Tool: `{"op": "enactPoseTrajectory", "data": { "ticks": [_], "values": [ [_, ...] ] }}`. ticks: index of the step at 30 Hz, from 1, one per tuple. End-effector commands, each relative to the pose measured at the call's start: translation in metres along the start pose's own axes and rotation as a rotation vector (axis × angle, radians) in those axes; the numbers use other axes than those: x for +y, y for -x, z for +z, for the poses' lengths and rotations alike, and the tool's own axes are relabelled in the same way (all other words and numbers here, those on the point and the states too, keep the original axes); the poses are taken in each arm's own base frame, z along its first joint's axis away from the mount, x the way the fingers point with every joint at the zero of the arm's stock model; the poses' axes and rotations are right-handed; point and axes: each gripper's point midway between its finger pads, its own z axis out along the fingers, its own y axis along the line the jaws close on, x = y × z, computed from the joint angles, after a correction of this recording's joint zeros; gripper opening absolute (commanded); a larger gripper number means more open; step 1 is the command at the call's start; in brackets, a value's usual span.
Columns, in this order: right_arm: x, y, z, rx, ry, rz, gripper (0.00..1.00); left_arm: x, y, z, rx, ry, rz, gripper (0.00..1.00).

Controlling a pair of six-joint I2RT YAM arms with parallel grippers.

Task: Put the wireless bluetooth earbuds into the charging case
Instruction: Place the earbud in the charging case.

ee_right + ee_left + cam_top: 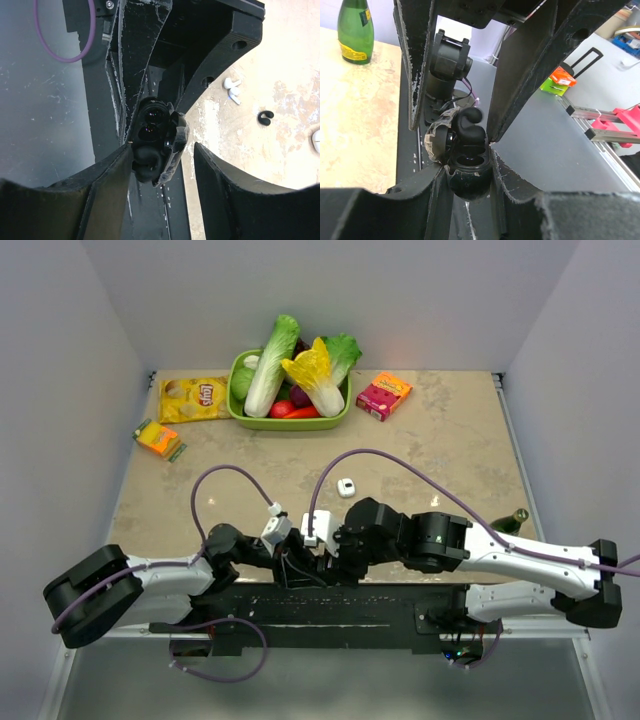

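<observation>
My left gripper [467, 172] is shut on a black charging case [467, 182], open, its two wells facing up and its taped lid [436, 137] swung left. A black earbud [469, 125] sits at the case's rim. My right gripper [162, 150] straddles the same case [152, 120] and earbud [147, 165]. It is open: one finger lies against the earbud, the other stands apart. The two grippers meet near the table's front edge [312, 545]. A small white case [346, 487] lies on the table, beside white earbuds [231, 90] and a loose black earbud [265, 117].
A green bowl [290, 422] of vegetables stands at the back, with a yellow chips bag [193, 398], an orange pack [158, 438] and a pink box [383, 395] around it. A green bottle [510, 521] stands at the right by my right arm.
</observation>
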Motion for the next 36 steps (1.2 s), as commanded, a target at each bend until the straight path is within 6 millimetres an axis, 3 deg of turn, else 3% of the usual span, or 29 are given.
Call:
{"op": "enactPoseTrajectory", "data": {
  "ticks": [1, 7, 11, 18, 25, 31, 36],
  "values": [
    [-0.005, 0.007, -0.004, -0.052, -0.042, 0.012, 0.57, -0.034, 0.074, 0.003, -0.262, -0.111, 0.368, 0.00],
    [-0.012, 0.031, -0.025, -0.186, -0.095, 0.046, 0.59, -0.029, 0.071, 0.002, -0.264, -0.087, 0.357, 0.00],
    [-0.019, 0.035, -0.036, -0.220, -0.137, 0.052, 0.57, -0.027, 0.070, 0.002, -0.266, -0.078, 0.354, 0.00],
    [-0.020, 0.028, -0.034, -0.214, -0.148, 0.082, 0.52, -0.021, 0.071, 0.001, -0.279, -0.047, 0.361, 0.00],
    [-0.023, 0.017, -0.023, -0.159, -0.162, 0.084, 0.53, -0.022, 0.076, 0.002, -0.289, -0.047, 0.368, 0.00],
    [-0.026, 0.020, -0.027, -0.185, -0.181, 0.093, 0.53, -0.022, 0.077, 0.002, -0.286, -0.042, 0.374, 0.00],
    [-0.027, 0.008, -0.019, -0.129, -0.189, 0.093, 0.53, -0.023, 0.079, 0.002, -0.291, -0.042, 0.381, 0.00]
  ]
}}
